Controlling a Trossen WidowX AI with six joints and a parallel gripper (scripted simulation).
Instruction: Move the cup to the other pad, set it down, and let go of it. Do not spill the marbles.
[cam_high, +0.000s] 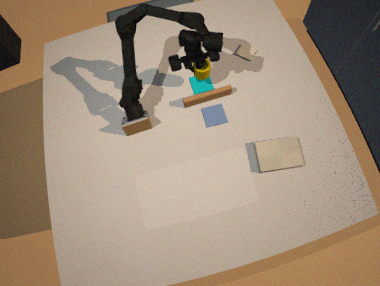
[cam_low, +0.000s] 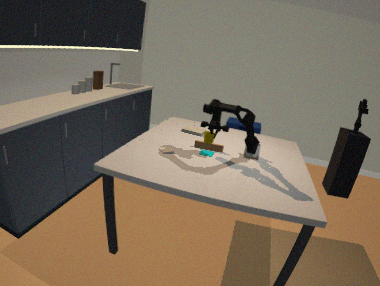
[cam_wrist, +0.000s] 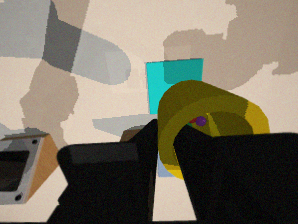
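Observation:
My gripper (cam_high: 201, 62) (cam_low: 210, 131) (cam_wrist: 163, 123) is shut on the yellow cup (cam_high: 202, 71) (cam_low: 208, 136) (cam_wrist: 210, 112) and holds it in the air above the far part of the cyan pad (cam_high: 204, 86) (cam_low: 206, 153) (cam_wrist: 157, 82). Marbles (cam_wrist: 199, 120), a purple and a red one, show inside the cup in the wrist view. The blue pad (cam_high: 214, 115) lies on the near side of a wooden bar (cam_high: 207, 96) (cam_low: 208, 145), which lies between the two pads.
The arm's base (cam_high: 136, 124) (cam_low: 251, 151) stands left of the pads on a wooden block. A beige slab (cam_high: 279, 154) lies at the table's right. A small beige tile (cam_high: 242, 56) lies behind and to the right of the cup. The white table (cam_high: 90, 200) (cam_low: 250, 190) carries all of it.

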